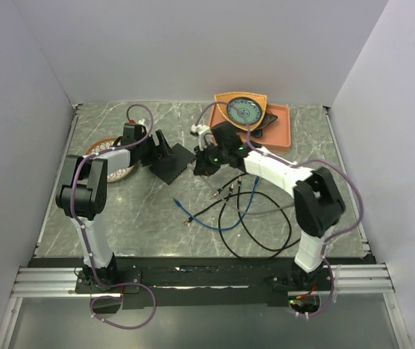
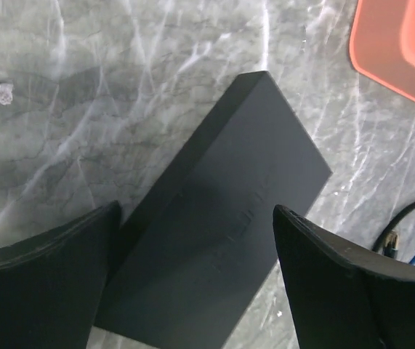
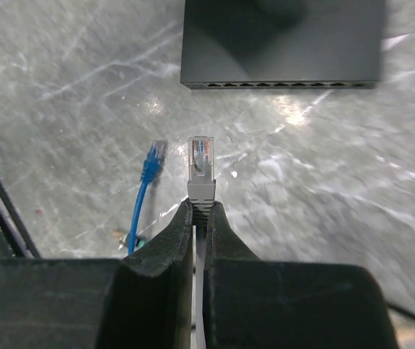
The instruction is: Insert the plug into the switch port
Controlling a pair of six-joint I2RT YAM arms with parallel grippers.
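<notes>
The switch is a flat matte-black box [image 1: 172, 166] lying on the marble table. In the right wrist view the box [image 3: 280, 36] shows a row of ports [image 3: 287, 85] along its near thin edge. My right gripper [image 3: 200, 211] is shut on the boot of a grey cable whose clear plug [image 3: 200, 166] points at the ports, a short gap away and left of their middle. In the top view the right gripper [image 1: 206, 160] is just right of the box. My left gripper [image 2: 196, 211] is open, with its fingers on either side of the box [image 2: 222, 233].
An orange tray [image 1: 278, 127] holding a round dial plate [image 1: 245, 110] stands at the back right. A blue cable [image 1: 225, 212] and black cables [image 1: 262, 233] lie loose mid-table, and a blue plug [image 3: 151, 161] lies beside the held plug. A woven dish [image 1: 109, 156] is at the left.
</notes>
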